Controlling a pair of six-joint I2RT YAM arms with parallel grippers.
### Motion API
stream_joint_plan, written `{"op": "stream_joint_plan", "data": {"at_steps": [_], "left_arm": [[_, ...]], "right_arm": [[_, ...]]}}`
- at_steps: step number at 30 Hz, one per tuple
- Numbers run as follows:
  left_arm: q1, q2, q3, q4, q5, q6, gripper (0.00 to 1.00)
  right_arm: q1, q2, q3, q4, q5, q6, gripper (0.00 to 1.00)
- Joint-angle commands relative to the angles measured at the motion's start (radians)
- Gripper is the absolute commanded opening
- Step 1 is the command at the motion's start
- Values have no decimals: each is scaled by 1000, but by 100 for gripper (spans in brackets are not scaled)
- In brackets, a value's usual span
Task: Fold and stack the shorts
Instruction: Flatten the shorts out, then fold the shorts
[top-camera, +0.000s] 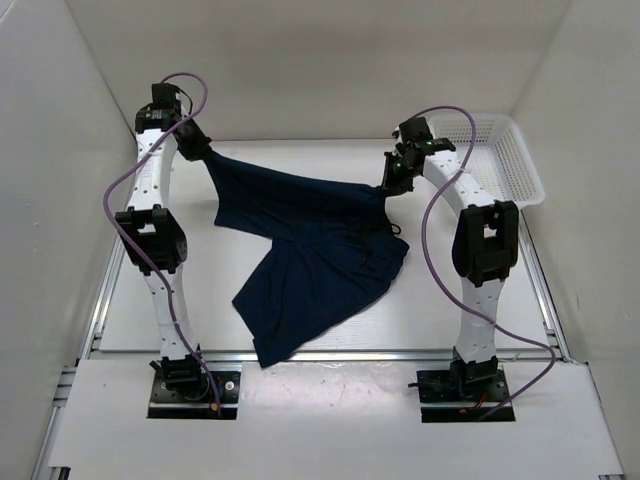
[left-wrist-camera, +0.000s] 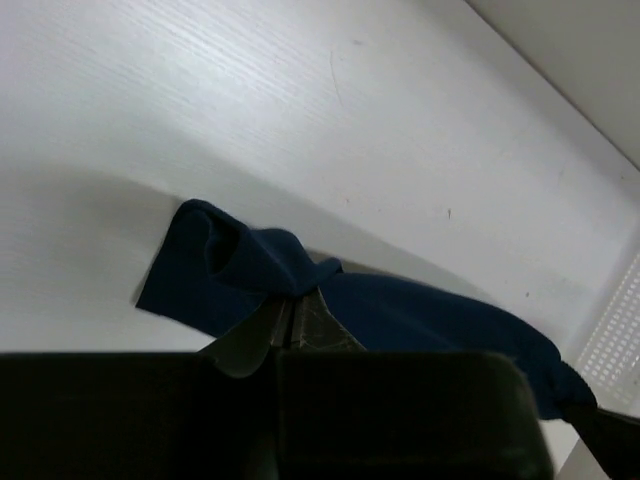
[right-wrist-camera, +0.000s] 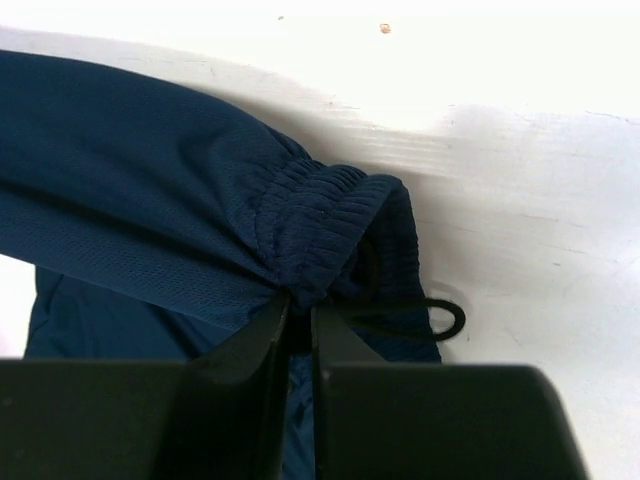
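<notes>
overhead, shorts (top-camera: 320, 260): dark navy, strung between both arms, far edge lifted, one leg trailing onto the counter (top-camera: 300, 160) toward the near edge.
overhead, basket (top-camera: 500, 150): white mesh, far right corner, apart from the shorts.
left wrist, left end effector (left-wrist-camera: 292, 320): closed tight, pinching a cloth corner.
right wrist, right end effector (right-wrist-camera: 300, 320): closed on the elastic waistband (right-wrist-camera: 320, 215), drawstring (right-wrist-camera: 440, 315) loop just beside.

I see my left end effector (top-camera: 197, 149) and right end effector (top-camera: 389, 181) each gripping the shorts (top-camera: 320, 255), stretched between them, legs draped on the worktop (top-camera: 400, 320).
</notes>
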Motion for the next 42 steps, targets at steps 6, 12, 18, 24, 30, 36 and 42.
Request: {"op": "stream_joint_plan", "data": {"at_steps": [6, 12, 18, 24, 30, 36, 42], "left_arm": [[-88, -479, -394, 3, -17, 65, 10], [-143, -881, -860, 3, -7, 8, 10], [-295, -1179, -1219, -26, -16, -99, 10], [-464, -1366, -1439, -62, 67, -251, 10], [-533, -1395, -1565, -91, 124, -228, 86], [-524, -1302, -1428, -122, -46, -208, 100], [-490, -1147, -1511, 54, -47, -208, 98]], "right_arm": [[-66, -179, -92, -26, -65, -13, 0], [-75, -366, -279, -26, -65, -13, 0], [-85, -632, -519, -35, 46, 7, 0], [-132, -831, -779, -70, 122, 25, 0], [-132, -806, -890, -32, 197, 105, 71], [-132, -824, -924, -32, 248, 158, 90], [-141, -824, -981, 11, 164, 167, 100]]}}
